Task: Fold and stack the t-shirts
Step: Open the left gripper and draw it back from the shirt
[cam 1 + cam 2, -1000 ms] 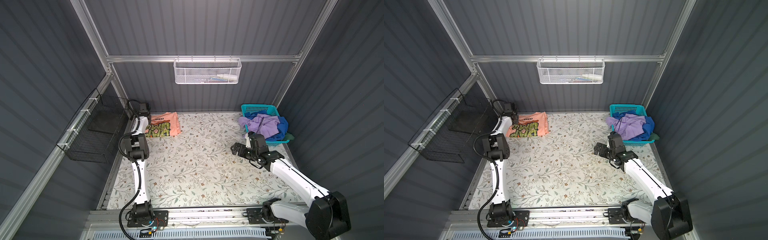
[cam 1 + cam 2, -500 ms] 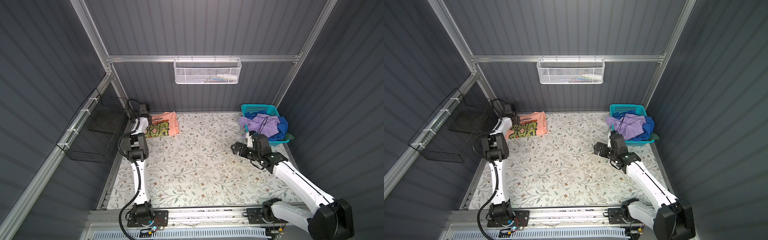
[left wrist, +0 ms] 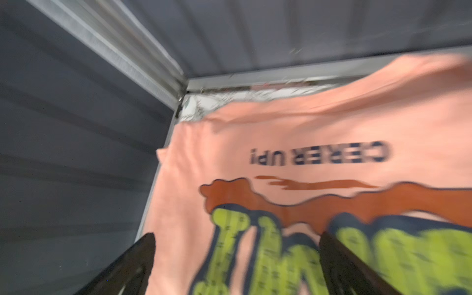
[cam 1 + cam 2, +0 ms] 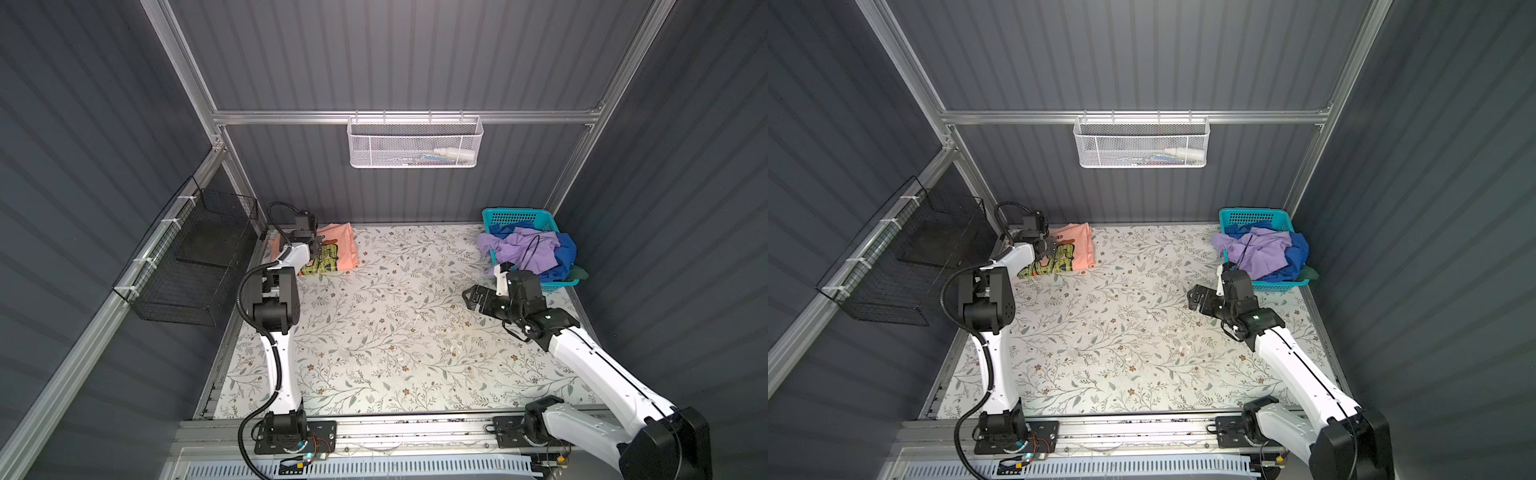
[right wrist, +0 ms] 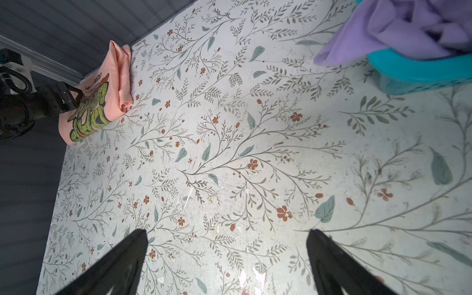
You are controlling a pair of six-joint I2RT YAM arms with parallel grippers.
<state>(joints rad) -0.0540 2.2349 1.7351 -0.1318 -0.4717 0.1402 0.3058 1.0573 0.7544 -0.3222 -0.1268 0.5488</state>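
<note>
A folded peach-orange t-shirt (image 4: 338, 249) (image 4: 1077, 249) with a yellow-green graphic lies in the table's far left corner. My left gripper (image 4: 316, 246) (image 3: 236, 236) is open just above its printed side (image 3: 306, 132), and no cloth is between the fingers. A lavender t-shirt (image 4: 523, 249) (image 5: 383, 33), a royal blue one (image 4: 565, 253) and a dark green one (image 4: 579, 273) are heaped in the teal basket (image 4: 519, 217) at the far right. My right gripper (image 4: 471, 297) (image 5: 227, 232) hangs open and empty over bare table in front of the basket.
The floral table (image 4: 395, 332) is walled by dark panels on three sides. A black wire basket (image 4: 195, 266) hangs on the left wall. A white mesh basket (image 4: 415, 145) hangs from the back rail. The lavender cloth spills over the teal basket's rim (image 5: 421, 74).
My left gripper's jaws have opened over the peach-orange shirt, which stays in its corner. The right arm has shifted only slightly, and its gripper is still open.
</note>
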